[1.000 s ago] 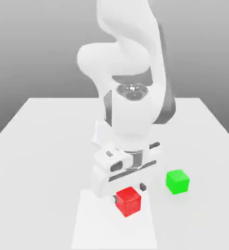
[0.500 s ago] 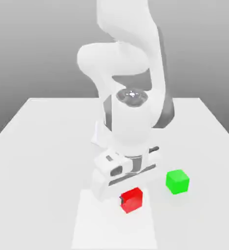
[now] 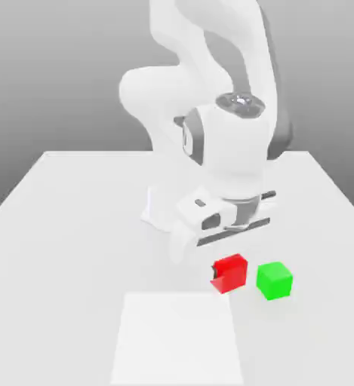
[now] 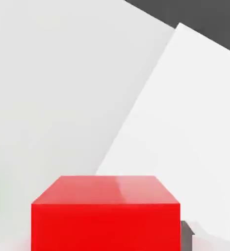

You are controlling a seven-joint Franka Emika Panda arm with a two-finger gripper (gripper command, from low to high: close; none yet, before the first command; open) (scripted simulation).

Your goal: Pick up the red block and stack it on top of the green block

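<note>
In the exterior view, the hand point(image 3: 226, 277) pinches the red block point(image 3: 231, 271) and holds it up off the counter point(image 3: 74, 249), just beside the green block point(image 3: 275, 280), so it can go on top. In the hand view, the red block point(image 4: 105, 213) sits close, gripped tight.

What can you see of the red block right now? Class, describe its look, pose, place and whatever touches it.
The red block is a small glossy bright-red cube with plain faces, looking like smooth plastic. It is held in the hand, clamped between the fingers, tilted slightly and apparently lifted off the white table. In the exterior view it hangs just to the left of the green block, close beside it but apart, not yet above it.
</note>
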